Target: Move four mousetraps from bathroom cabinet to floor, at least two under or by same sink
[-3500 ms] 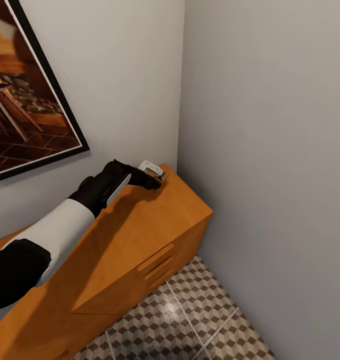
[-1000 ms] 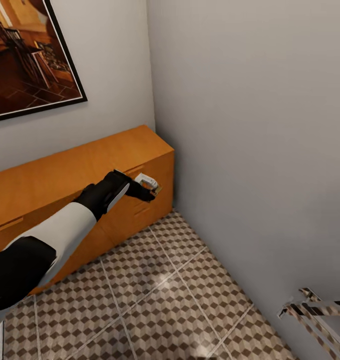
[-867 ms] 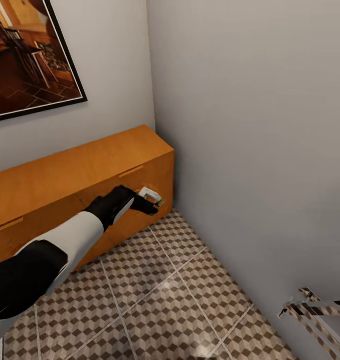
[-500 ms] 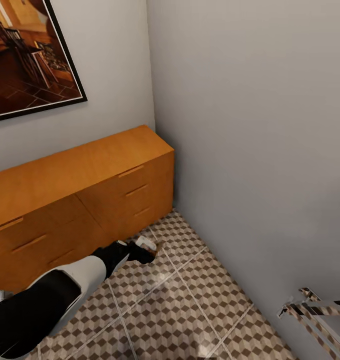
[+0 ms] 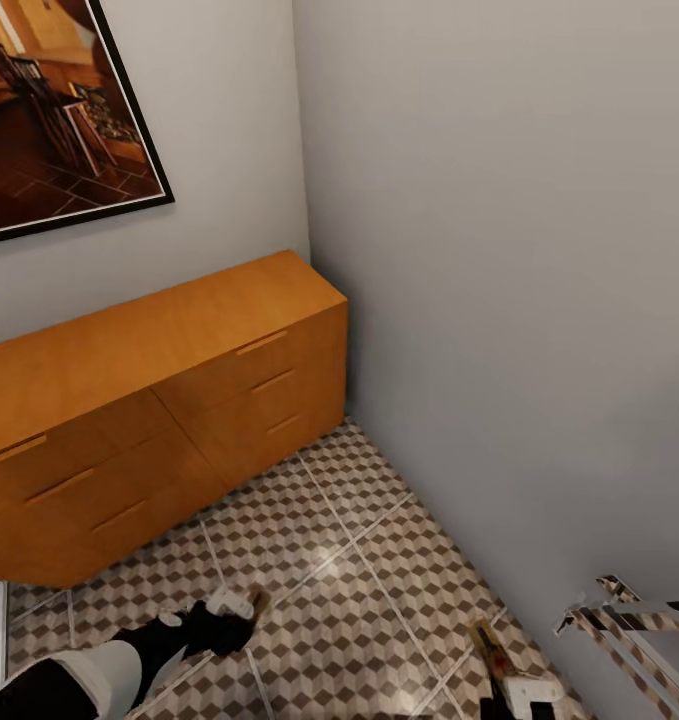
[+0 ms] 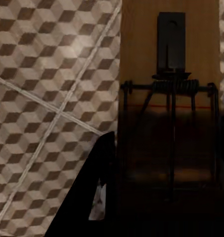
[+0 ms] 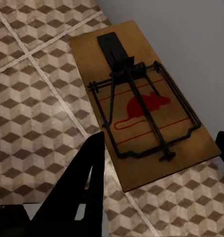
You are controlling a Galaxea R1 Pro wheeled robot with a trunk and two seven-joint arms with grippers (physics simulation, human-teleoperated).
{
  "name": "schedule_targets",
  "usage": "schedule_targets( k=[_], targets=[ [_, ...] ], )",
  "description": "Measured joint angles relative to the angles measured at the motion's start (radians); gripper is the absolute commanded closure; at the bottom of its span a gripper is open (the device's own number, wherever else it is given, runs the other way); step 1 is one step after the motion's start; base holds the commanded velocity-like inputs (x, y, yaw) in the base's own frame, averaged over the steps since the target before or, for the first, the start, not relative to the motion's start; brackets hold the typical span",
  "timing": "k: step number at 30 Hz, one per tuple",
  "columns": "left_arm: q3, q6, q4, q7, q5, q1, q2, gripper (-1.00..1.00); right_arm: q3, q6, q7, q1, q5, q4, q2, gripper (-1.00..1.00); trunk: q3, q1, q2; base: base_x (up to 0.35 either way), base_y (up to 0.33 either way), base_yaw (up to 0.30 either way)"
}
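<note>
The bathroom floor of large square tiles printed with small brown, beige and white cubes is spreading across the lower part of the head view, meeting 2 plain grey walls at a corner. The low, wide orange-brown wooden cabinet is standing against the back wall, its slim-handled drawers all sitting flush, and a dark-framed picture is hanging above it. A striped folding rack is leaning in at the right edge.

The left gripper is hanging low over the tiles, well in front of the cabinet. In the left wrist view its fingers are clenching 1 small flat brown wooden mousetrap with a dark wire spring and a thin red line, the board reaching out past the black fingers above the floor; whether it is touching the tiles I cannot tell.

The right gripper is sitting at the bottom edge near the right-hand wall, with a second brown mousetrap, marked with a red mouse shape, projecting from it just beside the wall. Those fingers are clenched on it.
</note>
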Motion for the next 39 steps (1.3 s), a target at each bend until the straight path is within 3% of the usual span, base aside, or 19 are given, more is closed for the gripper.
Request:
schedule_targets(
  k=[2,8,11,14,16,19,21,23,27,33,39],
  targets=[
    [0.001,-0.120,0.001,0.000,0.061,0.034,0.046,1.00,0.001,0.013,0.026,0.000,0.001,-0.032,-0.004,1.00,0.000,0.000,0.000,0.000,0.000,0.000],
    [0.000,-0.297,0.002,0.002,0.185,0.122,0.130,1.00,0.002,0.035,0.048,0.000,0.001,-0.079,-0.011,1.00,0.000,0.000,0.000,0.000,0.000,0.000],
    [-0.001,-0.379,0.002,0.005,0.217,0.159,0.141,1.00,0.004,0.070,0.052,0.000,0.001,-0.085,-0.012,1.00,0.000,0.000,0.000,0.000,0.000,0.000],
    [-0.001,-0.411,0.002,0.006,0.265,0.187,0.144,1.00,0.004,0.093,0.054,0.000,0.001,-0.088,-0.012,1.00,0.000,0.000,0.000,0.000,0.000,0.000],
    [0.000,-0.424,0.003,0.006,0.336,0.207,0.147,1.00,0.005,0.104,0.055,-0.001,0.001,-0.089,-0.011,1.00,0.000,0.000,0.000,0.000,0.000,0.000],
    [0.001,-0.452,0.003,0.007,0.479,0.225,0.149,1.00,0.011,0.134,0.055,-0.002,0.001,-0.089,-0.008,1.00,0.000,0.000,0.000,0.000,0.000,0.000],
    [0.001,-0.476,0.003,0.009,0.564,0.229,0.147,1.00,0.035,0.149,0.055,-0.002,0.009,-0.089,-0.006,1.00,0.000,0.000,0.000,0.000,0.000,0.000],
    [-0.001,-0.490,0.003,0.033,0.611,0.231,0.134,1.00,0.075,0.157,0.054,-0.003,0.035,-0.089,-0.005,1.00,0.000,0.000,0.000,0.000,0.000,0.000],
    [0.000,-0.535,0.003,0.111,0.641,0.252,0.111,1.00,0.108,0.175,0.052,-0.004,0.076,-0.089,-0.004,1.00,0.000,0.000,0.000,0.000,0.000,0.000],
    [-0.001,-0.586,0.003,0.134,0.646,0.307,0.108,1.00,0.113,0.215,0.051,-0.007,0.082,-0.089,-0.003,1.00,0.000,0.000,0.000,0.000,0.000,0.000],
    [-0.001,-0.590,0.003,0.137,0.646,0.318,0.108,1.00,0.114,0.103,0.049,-0.008,0.080,-0.085,-0.002,1.00,0.000,0.000,0.000,0.000,0.000,0.000]
  ],
)
